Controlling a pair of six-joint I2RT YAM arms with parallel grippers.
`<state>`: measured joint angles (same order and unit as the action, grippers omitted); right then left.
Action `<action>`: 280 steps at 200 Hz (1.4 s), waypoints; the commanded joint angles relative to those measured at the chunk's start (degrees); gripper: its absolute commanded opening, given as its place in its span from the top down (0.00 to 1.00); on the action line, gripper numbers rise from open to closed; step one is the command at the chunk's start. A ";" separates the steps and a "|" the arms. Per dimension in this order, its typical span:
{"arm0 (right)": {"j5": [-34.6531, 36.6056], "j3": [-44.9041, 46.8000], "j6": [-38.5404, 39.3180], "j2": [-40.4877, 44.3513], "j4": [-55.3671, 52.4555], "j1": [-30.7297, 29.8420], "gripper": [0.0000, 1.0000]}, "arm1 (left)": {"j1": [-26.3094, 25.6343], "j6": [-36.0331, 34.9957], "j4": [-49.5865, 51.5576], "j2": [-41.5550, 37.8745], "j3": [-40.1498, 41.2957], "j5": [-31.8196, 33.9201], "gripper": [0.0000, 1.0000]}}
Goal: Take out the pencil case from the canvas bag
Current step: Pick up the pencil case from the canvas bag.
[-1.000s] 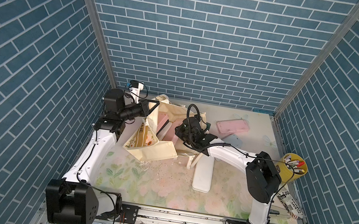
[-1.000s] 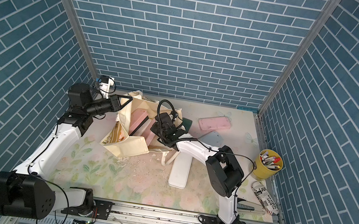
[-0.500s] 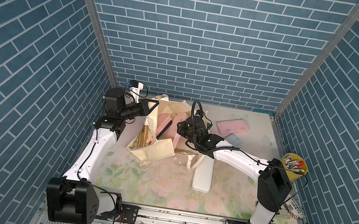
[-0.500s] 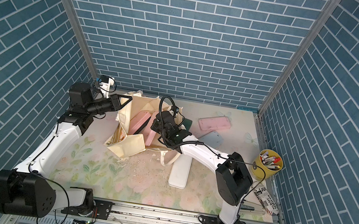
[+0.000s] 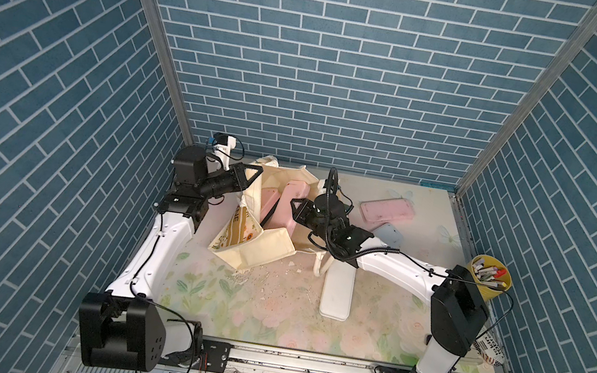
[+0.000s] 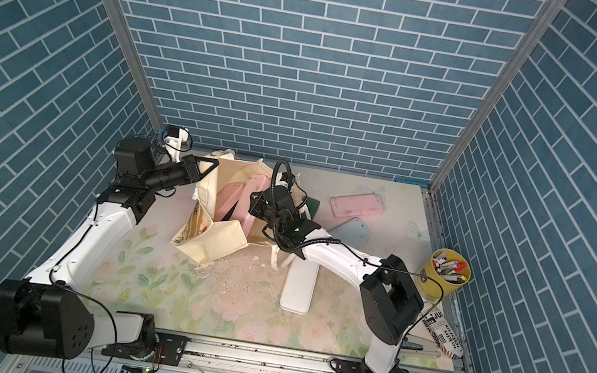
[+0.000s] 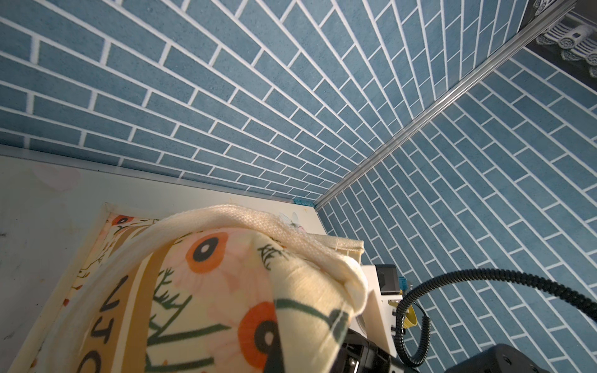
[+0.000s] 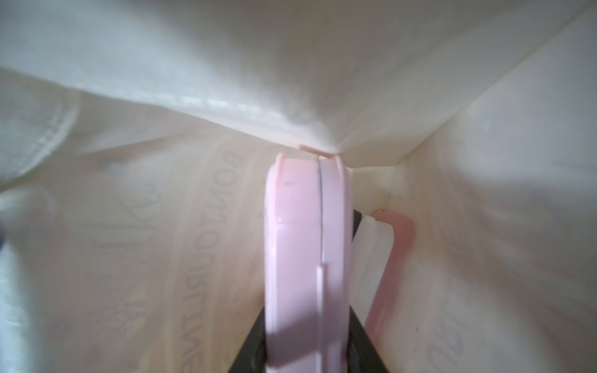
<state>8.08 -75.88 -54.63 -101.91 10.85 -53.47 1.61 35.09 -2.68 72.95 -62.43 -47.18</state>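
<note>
— Where do we find the pencil case?
— We see it on edge in the mouth of the canvas bag, which sits on the bench, with 1 other pink case beside it.
— And the claws?
— We see the right claw clamped on the pencil case's 2 sides. The left claw is closed, pinching the bag's rim.
</note>
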 commanded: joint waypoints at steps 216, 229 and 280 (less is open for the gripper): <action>7.89 10.15 16.80 22.94 19.62 1.87 1.00 | 10.05 16.81 -19.88 4.13 1.46 -5.16 1.00; 10.12 10.93 17.82 24.85 20.00 2.18 1.00 | 10.20 16.80 -19.74 4.16 1.44 -5.00 1.00; 20.07 13.39 18.68 30.88 14.13 5.07 1.00 | 11.06 16.53 -18.28 4.38 1.61 -3.80 1.00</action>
<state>21.65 -64.64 -37.95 -74.02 25.39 -49.98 11.81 51.92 -16.53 78.32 -60.27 -51.13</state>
